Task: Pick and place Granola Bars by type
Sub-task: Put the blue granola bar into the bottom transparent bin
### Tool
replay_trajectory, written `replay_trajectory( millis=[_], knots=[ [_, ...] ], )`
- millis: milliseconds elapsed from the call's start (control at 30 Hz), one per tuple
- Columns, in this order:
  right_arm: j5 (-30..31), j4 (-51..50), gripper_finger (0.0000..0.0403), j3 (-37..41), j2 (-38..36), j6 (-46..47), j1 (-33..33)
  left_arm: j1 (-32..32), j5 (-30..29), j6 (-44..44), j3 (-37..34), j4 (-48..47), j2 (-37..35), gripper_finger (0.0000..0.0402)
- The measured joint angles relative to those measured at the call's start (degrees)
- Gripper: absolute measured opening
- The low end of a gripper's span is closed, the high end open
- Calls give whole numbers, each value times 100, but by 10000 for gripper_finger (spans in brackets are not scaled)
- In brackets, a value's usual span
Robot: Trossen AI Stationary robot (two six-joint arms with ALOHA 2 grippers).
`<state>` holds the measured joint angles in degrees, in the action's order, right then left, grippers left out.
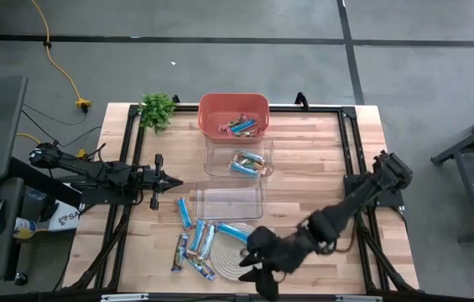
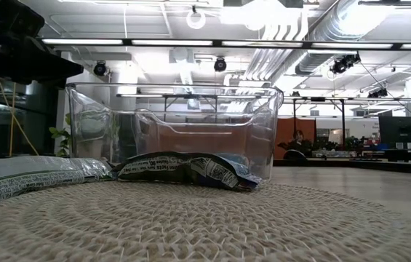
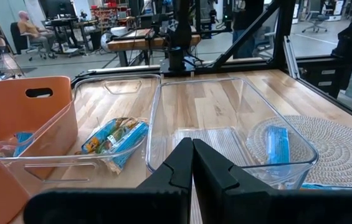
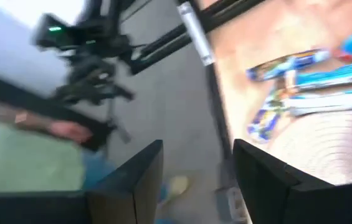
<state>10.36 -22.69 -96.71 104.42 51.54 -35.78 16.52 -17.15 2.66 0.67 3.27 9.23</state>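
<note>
Several granola bars (image 1: 196,239) in light blue and multicoloured wrappers lie flat near the table's near edge. One blue bar (image 1: 232,230) rests on the round woven coaster (image 1: 235,254). The low view shows a dark bar (image 2: 183,171) at the coaster's rim. More bars sit in the red basket (image 1: 233,126), and two lie in the clear bin (image 1: 249,163) in front of it. My right gripper (image 1: 257,273) hovers open over the coaster's near-right rim; in the right wrist view (image 4: 197,180) it holds nothing, with bars (image 4: 288,65) beyond. My left gripper (image 1: 168,183) (image 3: 191,168) waits shut, left of the empty clear bin (image 1: 228,201).
A small green plant (image 1: 157,109) stands at the far left corner. The empty clear bin (image 3: 225,124) lies between the coaster (image 3: 328,146) and the far bins. Black frame rails (image 1: 132,159) run along the table's sides. A person's hand (image 4: 63,129) shows beyond the near edge.
</note>
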Motion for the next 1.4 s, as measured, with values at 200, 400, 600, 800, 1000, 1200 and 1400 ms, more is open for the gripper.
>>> replay_trajectory(
  millis=[200, 400, 600, 800, 1000, 1200, 1400],
  knots=[
    [865, -108, 177, 0, 578, -402, -200, 1, 1, -1, 0, -3, 2, 7],
    [892, -182, 177, 0, 1318, -697, -77, -1, 3, 1, -1, -2, 1, 7],
    [907, -279, 177, 2, 1815, -530, 136, -1, 3, 1, 0, -2, 1, 7],
    [835, -440, 177, 2, 1998, -386, 348, -1, 3, 1, -1, 0, 0, 7],
    [905, -1119, 177, 2, 2000, -397, 475, -1, 3, 0, -1, 0, 0, 7],
    [1106, -1649, 177, 2, 2000, -356, 532, -1, 1, -1, -2, -2, 0, 7],
    [1489, -1717, 177, 2, 2000, -358, 536, 1, 1, 0, 0, -2, 1, 7]
  ],
)
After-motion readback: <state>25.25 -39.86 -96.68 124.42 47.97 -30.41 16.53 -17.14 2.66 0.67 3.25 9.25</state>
